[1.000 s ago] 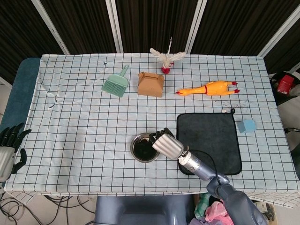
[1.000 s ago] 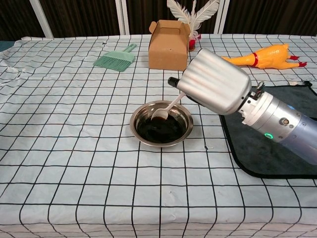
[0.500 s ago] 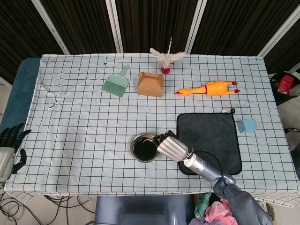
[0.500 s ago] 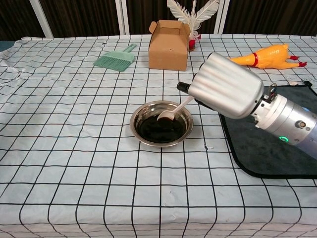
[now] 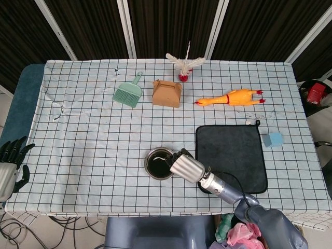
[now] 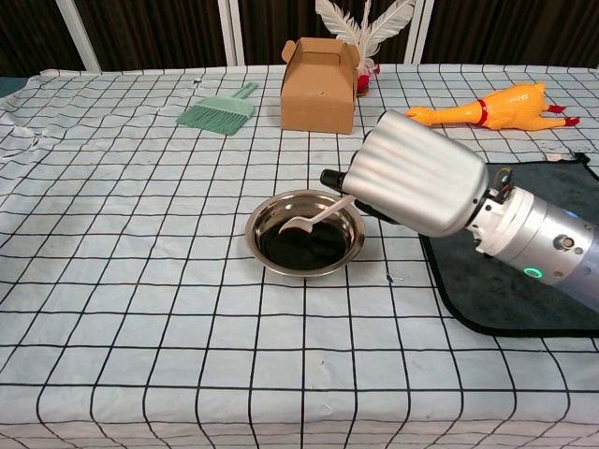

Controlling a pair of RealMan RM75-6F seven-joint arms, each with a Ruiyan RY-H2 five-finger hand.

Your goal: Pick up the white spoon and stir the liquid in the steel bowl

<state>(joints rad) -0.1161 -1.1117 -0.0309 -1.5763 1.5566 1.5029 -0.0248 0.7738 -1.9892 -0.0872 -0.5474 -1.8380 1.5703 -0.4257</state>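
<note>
The steel bowl (image 6: 348, 245) (image 5: 150, 155) of dark liquid sits on the checked cloth near the table's front middle. My right hand (image 6: 418, 183) (image 5: 186, 166) hovers at the bowl's right rim and holds the white spoon (image 6: 314, 220) by its handle. The spoon slants down to the left, its scoop over the dark liquid slightly left of the bowl's middle. The fingers are hidden behind the silver back of the hand. My left hand (image 5: 11, 161) rests off the table's left front corner, fingers spread, holding nothing.
A dark grey mat (image 5: 233, 150) (image 6: 524, 304) lies right of the bowl under my right forearm. Farther back stand a cardboard box (image 6: 319, 82), a green brush (image 6: 217, 109), a rubber chicken (image 6: 496, 105) and a feather toy (image 5: 184, 65). A blue cube (image 5: 273, 139) sits at the right.
My right hand has shifted a little left and toward the front, and the spoon's scoop has moved from about the bowl's middle to slightly left of it.
</note>
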